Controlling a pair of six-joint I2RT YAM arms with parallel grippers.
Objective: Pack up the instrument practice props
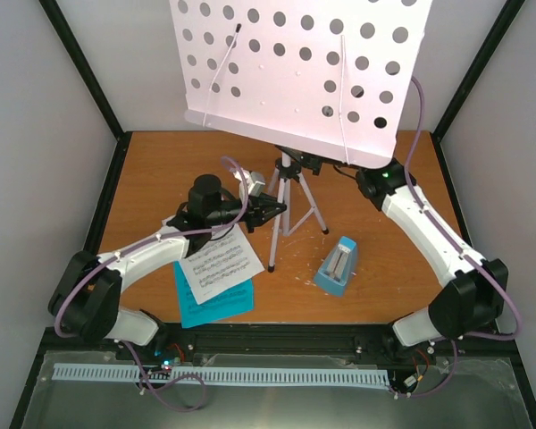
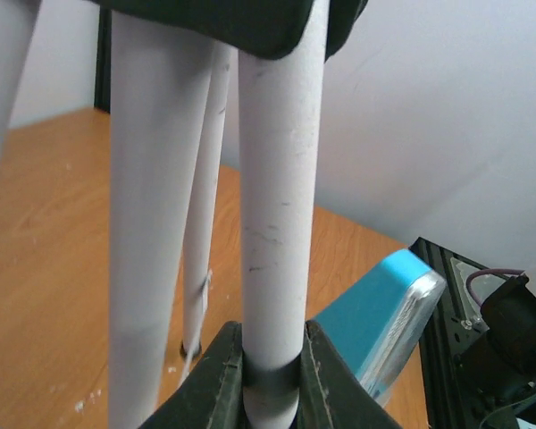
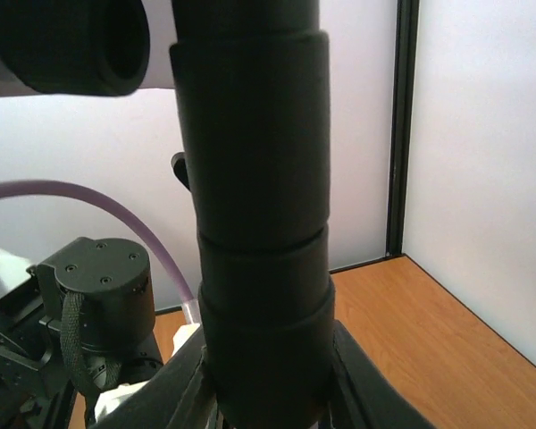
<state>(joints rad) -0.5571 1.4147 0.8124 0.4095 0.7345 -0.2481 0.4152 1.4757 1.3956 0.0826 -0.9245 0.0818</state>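
— Step in hand?
— Apparently folding the music stand [image 1: 287, 174]: left tool [image 2: 272, 380] clamped tight on a tripod leg [image 2: 277, 223], right tool [image 3: 268, 393] closed round the black stem [image 3: 259, 223].
— Next?
— Likely drawing that leg in, stem soon let go. Metronome [image 1: 338, 266] right of the stand, sheets [image 1: 216, 268] left of it.
— Stem grip from above?
— Hidden under the perforated top [image 1: 304, 63]; shown only from the right wrist.
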